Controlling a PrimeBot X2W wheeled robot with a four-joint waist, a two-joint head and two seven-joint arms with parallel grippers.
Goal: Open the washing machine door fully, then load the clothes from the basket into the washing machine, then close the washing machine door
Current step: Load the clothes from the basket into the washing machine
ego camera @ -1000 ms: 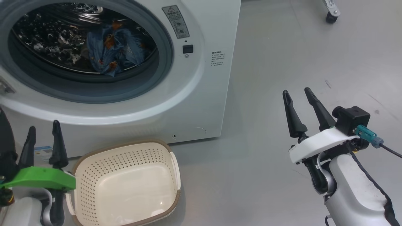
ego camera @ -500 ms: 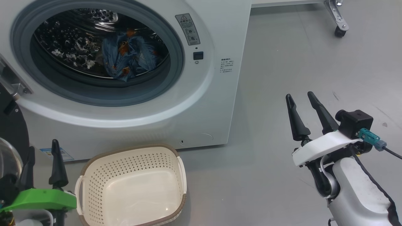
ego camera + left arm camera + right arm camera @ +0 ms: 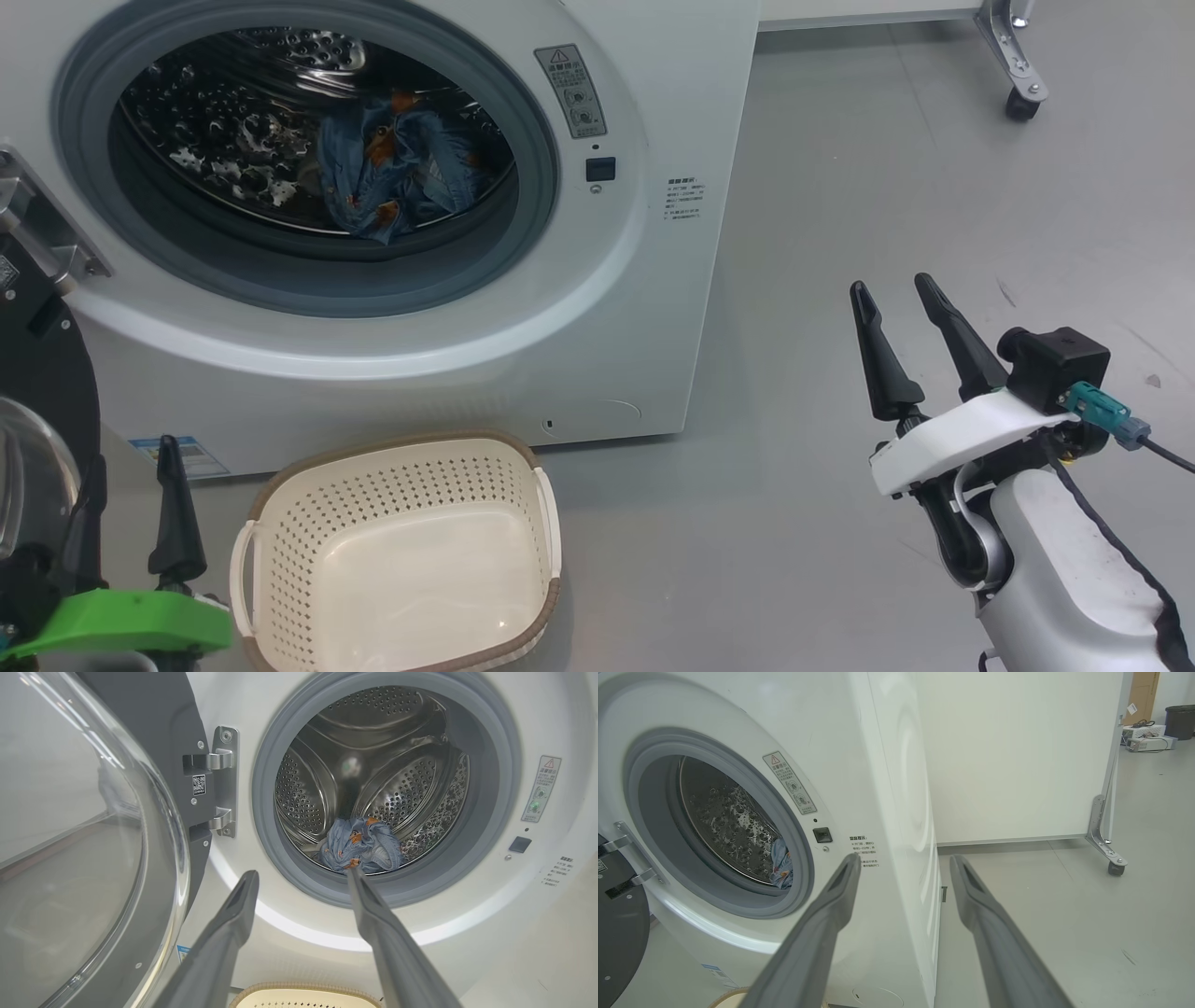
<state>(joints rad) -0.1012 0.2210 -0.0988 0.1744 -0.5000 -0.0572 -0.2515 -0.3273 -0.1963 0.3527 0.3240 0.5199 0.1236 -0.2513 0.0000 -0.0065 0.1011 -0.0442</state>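
Crumpled blue clothes (image 3: 397, 173) in perforated steel drum (image 3: 215, 140); perforated cream basket (image 3: 392, 485) below

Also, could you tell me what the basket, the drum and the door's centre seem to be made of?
The basket looks like smooth cream moulded plastic, going by its punched holes. The drum looks like polished steel: perforated, with mirror-like reflections. The door's centre is a clear glossy bowl, probably glass, possibly clear plastic.

Left gripper (image 3: 131, 453) hovers just left of the basket (image 3: 392, 481), fingers spread and pointing up; right gripper (image 3: 889, 282), equally spread, hangs well right of it.
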